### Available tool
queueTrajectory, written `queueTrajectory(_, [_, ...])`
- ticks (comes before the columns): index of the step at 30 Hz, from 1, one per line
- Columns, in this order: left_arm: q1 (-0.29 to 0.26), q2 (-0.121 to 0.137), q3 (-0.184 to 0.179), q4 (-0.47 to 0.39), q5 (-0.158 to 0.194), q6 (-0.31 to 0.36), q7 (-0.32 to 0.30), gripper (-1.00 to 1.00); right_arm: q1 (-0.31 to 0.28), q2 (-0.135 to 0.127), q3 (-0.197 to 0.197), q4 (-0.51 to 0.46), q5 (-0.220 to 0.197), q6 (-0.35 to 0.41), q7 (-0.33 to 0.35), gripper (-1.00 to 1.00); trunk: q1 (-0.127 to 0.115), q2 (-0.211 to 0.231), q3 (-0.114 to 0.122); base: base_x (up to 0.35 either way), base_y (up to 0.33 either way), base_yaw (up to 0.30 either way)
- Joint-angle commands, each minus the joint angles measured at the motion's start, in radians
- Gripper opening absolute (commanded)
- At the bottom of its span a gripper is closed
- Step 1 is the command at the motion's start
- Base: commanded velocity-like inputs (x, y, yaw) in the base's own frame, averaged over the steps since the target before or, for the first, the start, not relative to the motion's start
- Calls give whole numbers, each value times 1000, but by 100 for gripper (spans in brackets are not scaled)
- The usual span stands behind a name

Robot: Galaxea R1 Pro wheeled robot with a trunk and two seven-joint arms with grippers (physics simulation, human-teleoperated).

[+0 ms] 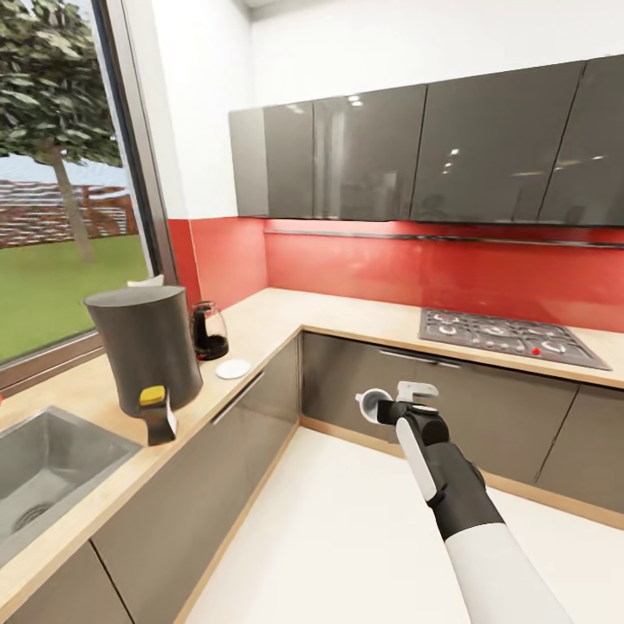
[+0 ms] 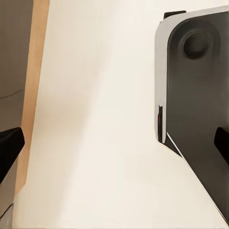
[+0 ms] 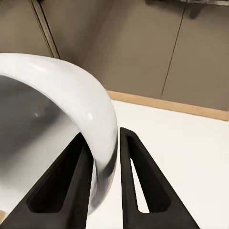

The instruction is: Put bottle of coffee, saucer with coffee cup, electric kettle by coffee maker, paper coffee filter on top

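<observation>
Right tool (image 1: 390, 406): clenched on the rim of the coffee cup (image 1: 374, 403), held out over the pale floor (image 1: 347, 537) in front of the corner cabinets. In the right wrist view the 2 dark fingers (image 3: 136, 181) pinch the white cup wall (image 3: 90, 119), 1 finger inside, 1 outside.

Left tool: in the left wrist view 2 dark fingertips (image 2: 9, 145) sit at opposite edges of the picture, well apart, nothing between them; released. It points at the floor, beside a dark grey and white part of the robot's body (image 2: 200, 95).

Tabletop (image 1: 286, 316): L-shaped, beige, over grey cabinet fronts. On the left run, the coffee maker (image 1: 147, 347), a dark grey cylinder. The bottle of coffee (image 1: 156, 414), yellow lid, stands just in front of it near the tabletop edge. The electric kettle (image 1: 208, 331) stands just beyond the coffee maker. The saucer (image 1: 232, 369) lies flat near the kettle, close to the edge, bare. A white tip of the paper coffee filter (image 1: 146, 281) shows above the coffee maker's top.

Sink (image 1: 43, 468) at the near left. Gas hob (image 1: 507, 336) on the far run, under grey wall cabinets (image 1: 416, 156) and red backsplash (image 1: 433, 269).
</observation>
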Motion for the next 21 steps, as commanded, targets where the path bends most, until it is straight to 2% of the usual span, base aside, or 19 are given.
queueTrajectory(1, [0,0,8,1,-10,-1,3,100,0,0,1,-1,-12,1,-8,-100,1,-1,0,290,-136,0])
queueTrajectory(11, [0,0,9,2,-12,-1,3,100,0,-5,1,2,-9,1,-8,-100,1,-1,0,283,-155,0])
queueTrajectory(21, [0,0,9,2,-10,0,3,100,0,-5,1,2,-10,0,-8,-100,1,-1,0,160,-243,0])
